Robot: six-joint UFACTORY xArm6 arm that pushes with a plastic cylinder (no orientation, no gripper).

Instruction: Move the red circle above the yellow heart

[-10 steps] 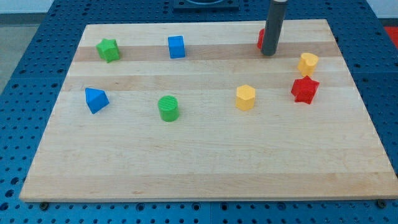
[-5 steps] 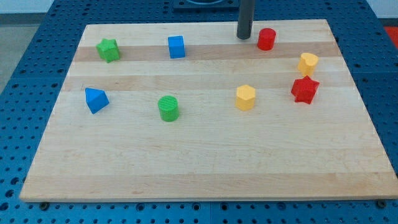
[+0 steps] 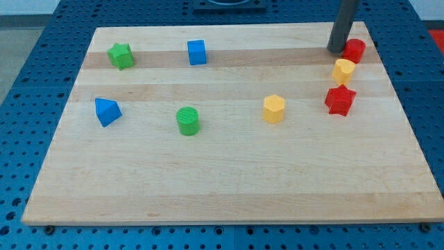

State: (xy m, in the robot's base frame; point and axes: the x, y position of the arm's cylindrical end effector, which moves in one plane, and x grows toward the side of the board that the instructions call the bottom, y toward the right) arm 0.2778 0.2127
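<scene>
The red circle [image 3: 354, 50] is a small red cylinder near the top right corner of the wooden board [image 3: 229, 173]. The yellow heart [image 3: 343, 71] lies just below it, slightly to the left, close to it or touching. My tip [image 3: 337, 49] is at the red circle's left side, touching or nearly touching it, and above the yellow heart. The dark rod rises out of the view's top.
A red star [image 3: 340, 100] lies below the yellow heart. A yellow hexagon [image 3: 274, 109] is mid-board. A green cylinder [image 3: 187, 121], a blue triangle [image 3: 107, 111], a green star [image 3: 121, 55] and a blue cube [image 3: 197, 52] lie on the left half.
My tip went left around the red circle, then swept right. The red circle has moved right, from the top middle-right to just above the yellow heart.
</scene>
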